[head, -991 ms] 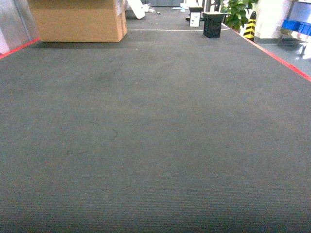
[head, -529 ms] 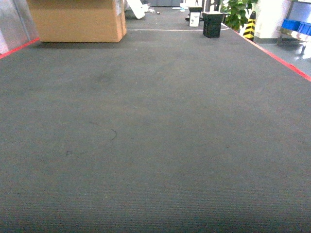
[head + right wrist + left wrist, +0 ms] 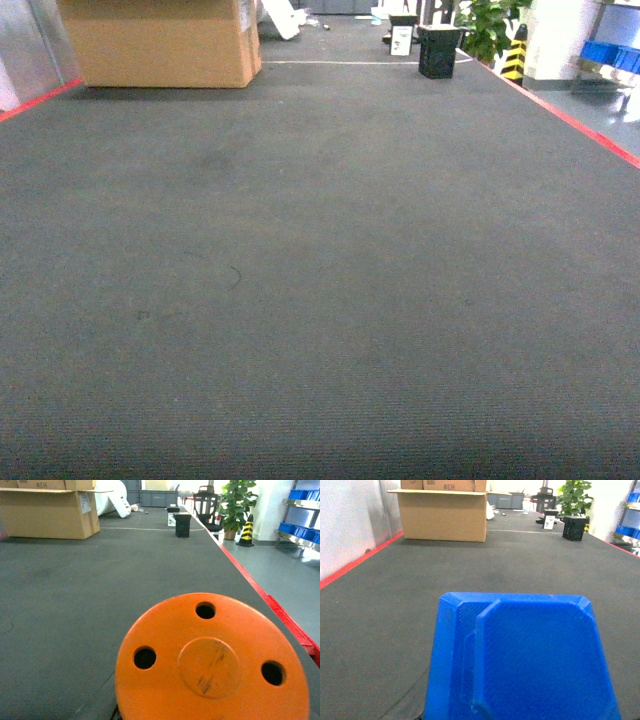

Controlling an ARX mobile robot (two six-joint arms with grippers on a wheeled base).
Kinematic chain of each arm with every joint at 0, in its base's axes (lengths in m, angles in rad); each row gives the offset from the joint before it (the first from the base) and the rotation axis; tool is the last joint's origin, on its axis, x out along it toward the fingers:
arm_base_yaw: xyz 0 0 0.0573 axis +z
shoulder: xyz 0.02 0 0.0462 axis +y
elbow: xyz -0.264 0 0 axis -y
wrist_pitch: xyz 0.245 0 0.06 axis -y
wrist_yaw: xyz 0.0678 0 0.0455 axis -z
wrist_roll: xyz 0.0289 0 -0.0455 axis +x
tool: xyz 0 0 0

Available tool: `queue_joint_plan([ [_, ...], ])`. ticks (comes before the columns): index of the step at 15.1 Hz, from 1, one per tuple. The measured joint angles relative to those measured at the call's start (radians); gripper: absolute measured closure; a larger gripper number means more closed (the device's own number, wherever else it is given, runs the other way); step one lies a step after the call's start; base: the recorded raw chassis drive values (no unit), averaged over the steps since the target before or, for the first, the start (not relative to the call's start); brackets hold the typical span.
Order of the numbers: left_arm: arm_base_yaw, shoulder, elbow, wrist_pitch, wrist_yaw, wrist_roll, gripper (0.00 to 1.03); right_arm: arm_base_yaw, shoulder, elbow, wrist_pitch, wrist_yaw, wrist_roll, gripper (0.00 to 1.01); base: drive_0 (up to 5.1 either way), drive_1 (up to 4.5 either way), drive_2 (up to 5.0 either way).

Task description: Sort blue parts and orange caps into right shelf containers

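A blue part (image 3: pixel 530 660), a flat angular plastic piece, fills the lower half of the left wrist view. It hangs above the carpet and hides my left gripper's fingers, which hold it. An orange cap (image 3: pixel 212 660), a round disc with three holes, fills the lower right wrist view in the same way and covers my right gripper's fingers. Neither gripper nor part shows in the head view. Blue containers (image 3: pixel 610 52) sit on a metal shelf at the far right, beyond the red line, and they show as blue containers (image 3: pixel 296 529) in the right wrist view too.
Dark grey carpet (image 3: pixel 320 280) stretches ahead, edged by red lines (image 3: pixel 585 122). A large cardboard box (image 3: pixel 160 42) stands at the far left. Far right stand a black crate (image 3: pixel 438 52), a potted plant (image 3: pixel 488 22) and a yellow-black cone (image 3: pixel 515 55).
The head view has not shifted; the far objects on the right sit in the same places. Nothing on the carpet has moved.
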Motion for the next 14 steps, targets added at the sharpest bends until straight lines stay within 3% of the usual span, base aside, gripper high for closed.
queue_joint_plan([
  [14,0.002,0.0,0.0,0.0,0.0,0.0,0.6,0.0,0.0,0.0,0.0,0.0,0.0,0.56,-1.5,-1.52,-1.5],
])
